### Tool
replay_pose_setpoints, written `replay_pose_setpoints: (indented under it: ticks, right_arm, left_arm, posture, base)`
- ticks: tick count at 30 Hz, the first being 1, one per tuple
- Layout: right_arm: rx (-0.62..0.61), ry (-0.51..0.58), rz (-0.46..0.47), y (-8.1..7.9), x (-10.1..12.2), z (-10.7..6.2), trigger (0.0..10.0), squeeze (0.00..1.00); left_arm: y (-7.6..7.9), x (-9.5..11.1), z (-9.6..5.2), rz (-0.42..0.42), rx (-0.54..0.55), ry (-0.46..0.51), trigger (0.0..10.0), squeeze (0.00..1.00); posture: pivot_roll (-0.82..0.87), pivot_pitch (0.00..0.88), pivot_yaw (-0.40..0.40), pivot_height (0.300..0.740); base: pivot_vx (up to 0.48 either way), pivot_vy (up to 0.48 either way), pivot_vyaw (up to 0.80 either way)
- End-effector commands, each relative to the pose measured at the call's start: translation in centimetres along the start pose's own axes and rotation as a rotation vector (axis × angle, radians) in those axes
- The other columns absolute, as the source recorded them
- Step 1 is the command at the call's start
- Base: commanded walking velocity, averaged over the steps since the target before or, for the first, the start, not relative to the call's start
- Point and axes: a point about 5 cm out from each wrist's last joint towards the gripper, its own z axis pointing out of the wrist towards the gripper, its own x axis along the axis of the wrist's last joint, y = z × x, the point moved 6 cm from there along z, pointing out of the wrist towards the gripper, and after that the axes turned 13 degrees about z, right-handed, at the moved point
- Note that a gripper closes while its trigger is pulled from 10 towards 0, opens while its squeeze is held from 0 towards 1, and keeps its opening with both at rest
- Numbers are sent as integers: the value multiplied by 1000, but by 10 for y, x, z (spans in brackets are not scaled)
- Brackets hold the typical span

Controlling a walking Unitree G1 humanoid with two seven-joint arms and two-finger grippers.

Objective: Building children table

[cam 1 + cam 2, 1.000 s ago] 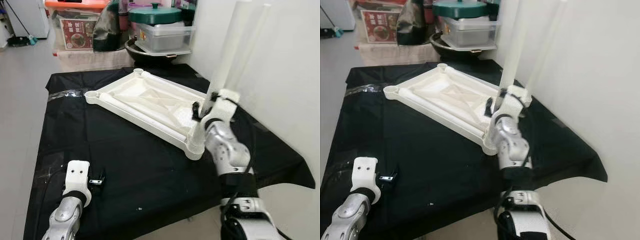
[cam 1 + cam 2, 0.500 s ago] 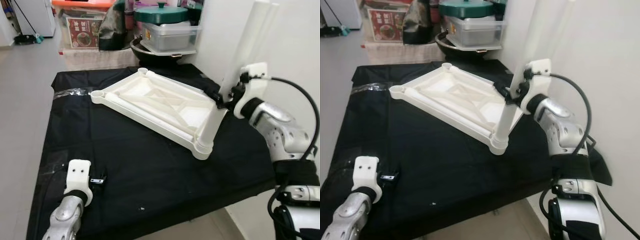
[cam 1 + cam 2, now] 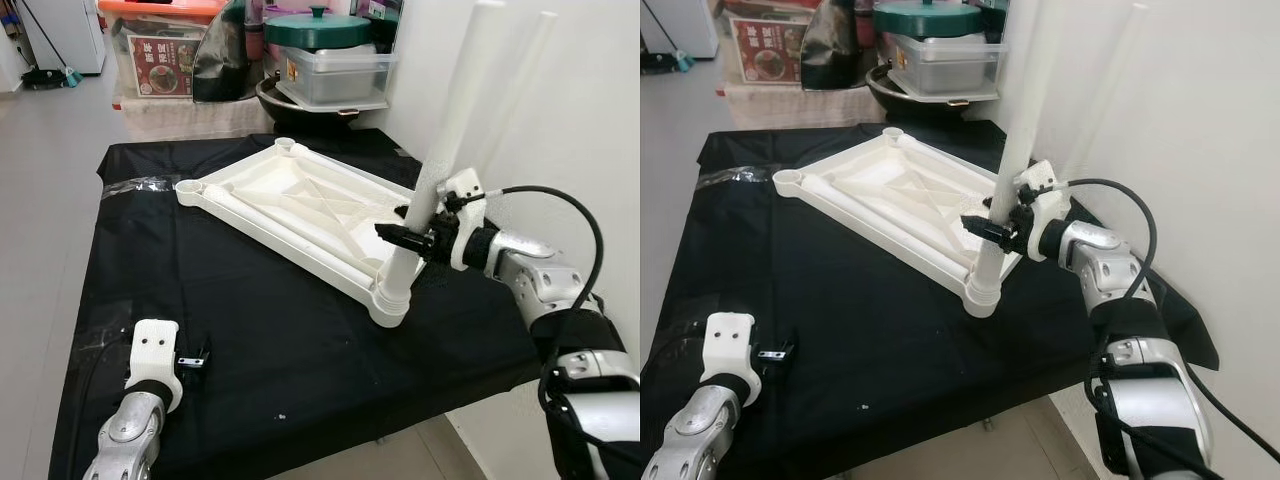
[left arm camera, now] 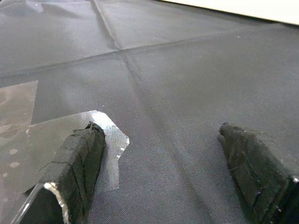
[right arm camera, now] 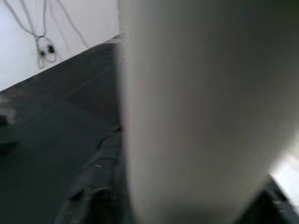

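Black cloth (image 3: 270, 330) below; bins (image 3: 160, 50) (and pots (image 3: 315, 28)) behind

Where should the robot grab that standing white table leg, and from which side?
Grip the leg low on its round shaft, just above the corner socket of the upside-down tabletop, coming in sideways from the robot's right. It stands tilted and tall, so a low hold probably steadies it best. The right gripper sits there now, fingers either side. The left gripper rests idle on the black cloth.

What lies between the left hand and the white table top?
Only bare black cloth lies between the left hand and the white table top, as the left eye view shows.
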Motion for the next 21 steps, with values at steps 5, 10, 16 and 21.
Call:
replay_pose_setpoints:
  ticks: [5,10,16,21]
  right_arm:
    - [259,43,82,-37,-5,4,0,0]
    - [225,89,100,-42,-13,15,0,0]
    - [-185,110,104,-1,-29,29,0,0]
    - [-972,153,139,59,-56,-21,0,0]
  left_arm:
    - [8,-30,-7,-6,-25,-110,10000,0]
    - [9,-29,-6,-2,-31,-109,10000,0]
    - [9,-28,-5,3,-32,-106,10000,0]
    - [7,-29,-6,6,-30,-109,10000,0]
  posture:
    - [118,0,-134,740]
    - [112,0,-128,740]
    - [117,0,-130,740]
    - [111,0,-125,740]
  base:
    - [0,0,0]
    - [0,0,0]
    - [0,0,0]
    - [0,0,0]
